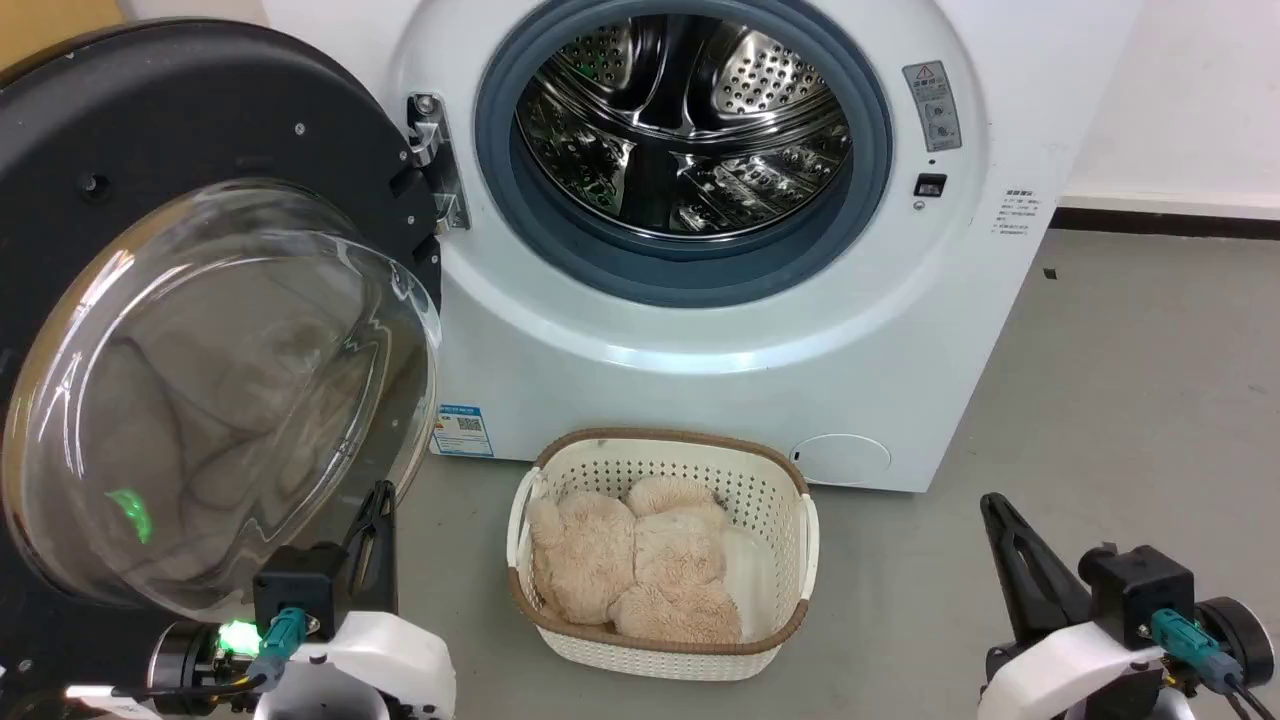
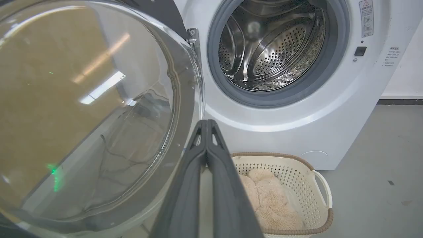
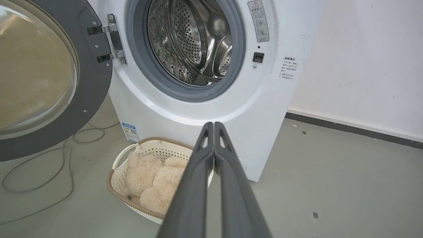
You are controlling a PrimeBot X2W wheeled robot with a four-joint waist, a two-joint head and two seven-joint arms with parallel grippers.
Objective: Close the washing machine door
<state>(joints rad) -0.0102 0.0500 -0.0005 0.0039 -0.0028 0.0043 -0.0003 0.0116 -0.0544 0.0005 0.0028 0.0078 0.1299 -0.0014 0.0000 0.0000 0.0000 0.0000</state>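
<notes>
Black-rimmed washing machine door (image 1: 200, 100) open, edge cropped; left pincer (image 2: 206, 123) pinched.

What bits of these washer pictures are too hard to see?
Writing on the grey warning label, head view: too small to read.
Left side of the washing machine door, head view: cut off by the picture's edge.
Bottom of the basket, head view: hidden under the fluffy beige plush.

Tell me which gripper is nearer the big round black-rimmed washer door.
Left. The left gripper, shut, sits just beside the lower glass edge of the large round black-rimmed washing machine door; the right gripper, shut, is well apart, beyond the cream perforated laundry basket.
</notes>
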